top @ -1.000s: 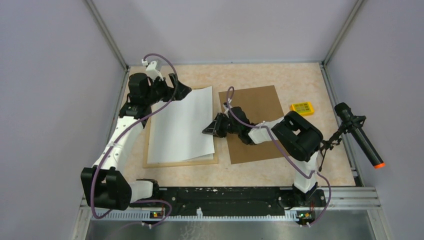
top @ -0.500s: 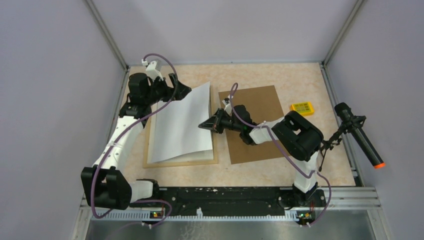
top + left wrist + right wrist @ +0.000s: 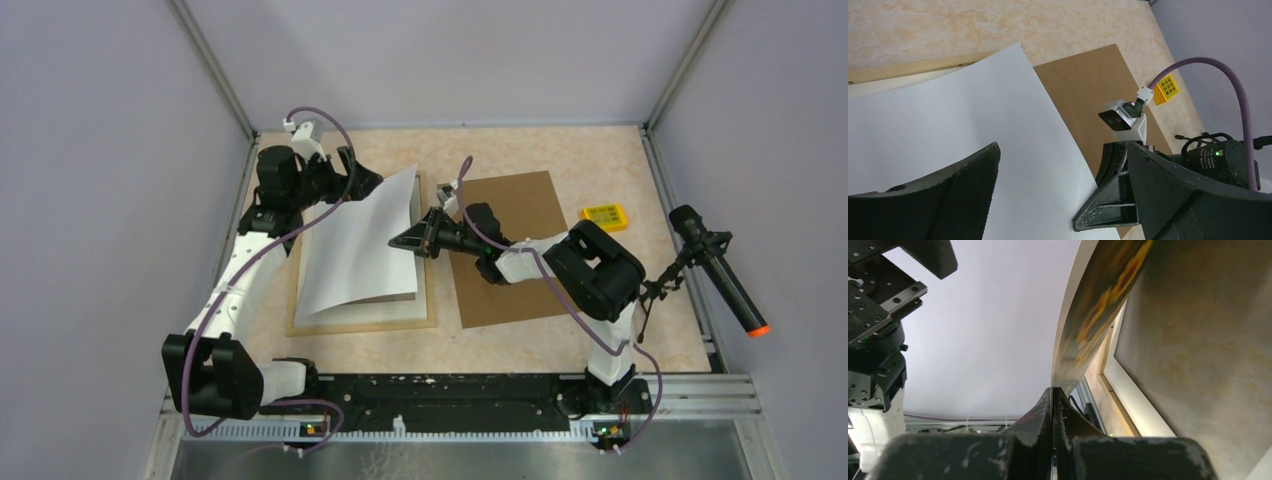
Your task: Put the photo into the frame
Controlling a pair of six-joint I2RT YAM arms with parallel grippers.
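The photo (image 3: 360, 250) lies white back up over the frame (image 3: 360, 326), with its right edge lifted and curling. My right gripper (image 3: 412, 240) is shut on that edge. In the right wrist view its jaws (image 3: 1052, 390) pinch the sheet, and the yellow-orange print side (image 3: 1103, 305) faces down toward the light wood frame (image 3: 1108, 360). My left gripper (image 3: 362, 180) hangs open above the photo's far corner. Its fingers straddle the white sheet (image 3: 973, 125) without touching it. A strip of frame wood (image 3: 908, 67) shows beyond the sheet.
A white mat border (image 3: 405, 310) sits inside the frame under the photo. A brown backing board (image 3: 520, 290) lies right of the frame, under my right arm. A small yellow block (image 3: 605, 216) rests at the far right, and a black orange-tipped microphone (image 3: 722, 275) stands at the table's right edge.
My right gripper has shut on the photo's right edge and raised it, moving left and away. The sheet now curls up off the frame. The left arm has stayed put.
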